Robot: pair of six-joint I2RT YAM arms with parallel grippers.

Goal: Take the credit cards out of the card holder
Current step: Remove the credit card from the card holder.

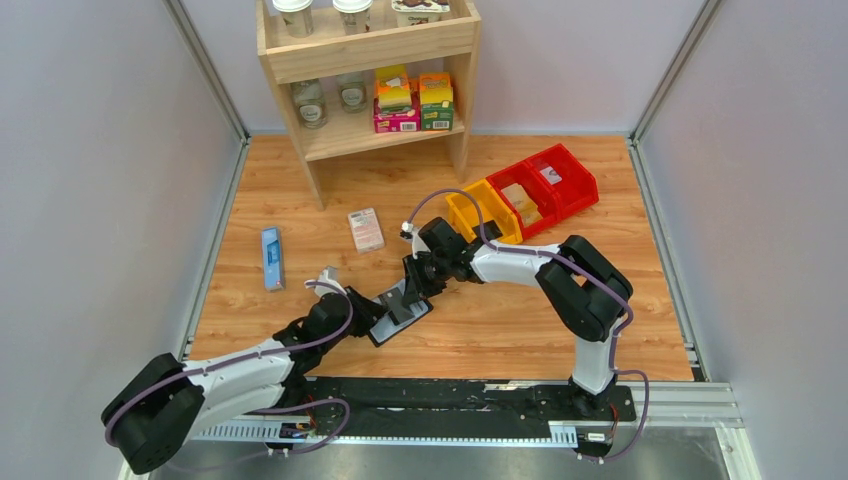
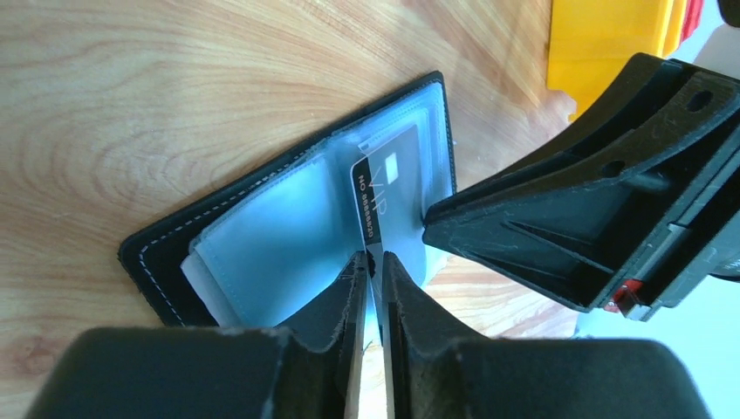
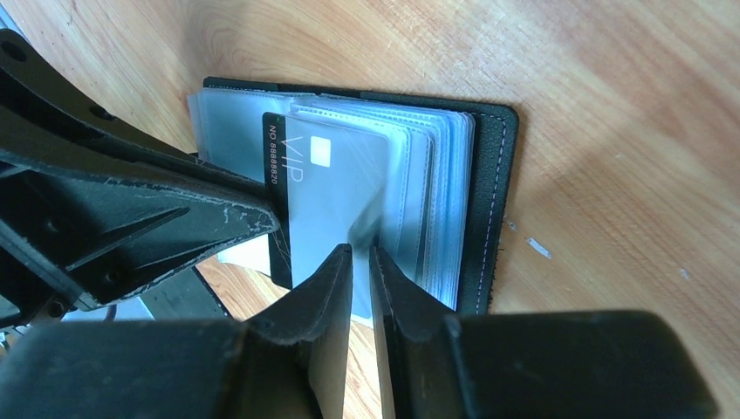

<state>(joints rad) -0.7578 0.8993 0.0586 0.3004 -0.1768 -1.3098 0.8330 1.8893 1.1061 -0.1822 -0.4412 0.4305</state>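
1. Near the middle of the wooden table, the card holder lies open and flat. Its black cover is down and its clear pockets face up.
2. One dark card printed "VIP" sticks partly out of a clear pocket on one half of the card holder.
3. The left gripper reaches in from the near left. Its jaws are narrow and closed on the edge of the card that pokes out.
4. The right gripper comes in from the far right. Its jaws are also narrow, and they pinch the edge of a clear pocket leaf of the card holder just beside the card.
5. The two grippers' tips sit just beside each other over the open pockets.
6. A narrow blue box lies well to the left, and a pink-and-white box lies beyond the card holder.
7. A yellow bin and red bins stand at the far right, near a wooden shelf at the back.
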